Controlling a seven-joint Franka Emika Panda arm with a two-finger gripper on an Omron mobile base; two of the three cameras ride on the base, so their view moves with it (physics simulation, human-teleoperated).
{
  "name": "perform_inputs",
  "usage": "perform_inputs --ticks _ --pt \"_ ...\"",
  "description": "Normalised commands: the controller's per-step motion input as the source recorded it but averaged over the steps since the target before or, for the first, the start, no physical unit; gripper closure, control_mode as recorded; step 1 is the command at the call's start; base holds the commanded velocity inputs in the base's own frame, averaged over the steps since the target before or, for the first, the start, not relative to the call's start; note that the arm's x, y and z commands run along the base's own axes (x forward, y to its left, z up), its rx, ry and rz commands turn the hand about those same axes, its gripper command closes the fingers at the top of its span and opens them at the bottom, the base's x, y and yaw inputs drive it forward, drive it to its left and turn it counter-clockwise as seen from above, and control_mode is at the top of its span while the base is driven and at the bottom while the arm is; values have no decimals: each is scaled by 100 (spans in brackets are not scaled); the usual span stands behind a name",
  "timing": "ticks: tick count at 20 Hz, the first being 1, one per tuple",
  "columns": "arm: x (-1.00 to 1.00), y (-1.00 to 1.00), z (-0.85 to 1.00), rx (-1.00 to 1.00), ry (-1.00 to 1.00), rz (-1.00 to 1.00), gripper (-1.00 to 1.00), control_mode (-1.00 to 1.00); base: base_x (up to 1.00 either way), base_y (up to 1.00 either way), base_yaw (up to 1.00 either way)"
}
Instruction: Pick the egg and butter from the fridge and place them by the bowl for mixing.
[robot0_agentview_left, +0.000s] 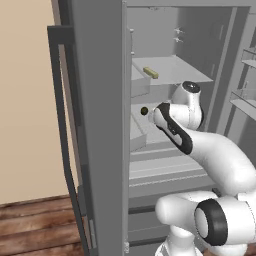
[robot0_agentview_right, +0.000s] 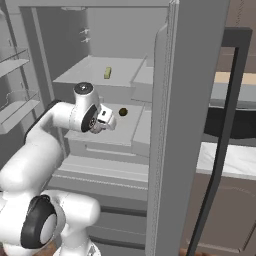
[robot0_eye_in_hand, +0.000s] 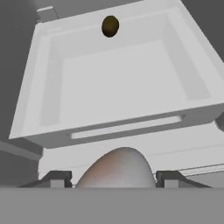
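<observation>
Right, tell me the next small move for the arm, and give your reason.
Probably draw the hand straight back out of the fridge. In the hand view the egg sits between the fingertips, apparently gripped, so it seems ready to carry out. The butter lies on the shelf above, for a later trip.

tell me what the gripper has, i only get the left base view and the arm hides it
Observer: In the hand view the egg sits between the gripper fingertips.
Operator: is the butter still in the fridge
Observer: Yes, the butter lies on an upper shelf of the fridge.
Operator: whats that dark ball
Observer: A small dark ball at the far edge of the drawer, clear of the gripper.
</observation>
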Motion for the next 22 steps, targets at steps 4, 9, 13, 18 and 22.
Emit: perform_inputs --ticks 4,9,13,18,22 --pt "-39 0 17 0 10 0 100 -100 0 0 0" --pt "-37 0 20 0 1 0 100 -100 0 0 0" --pt "-17 0 5 0 0 0 100 -100 0 0 0" --pt "0 0 0 0 0 0 100 -100 0 0 0" --pt "0 0 0 0 0 0 100 100 0 0 0"
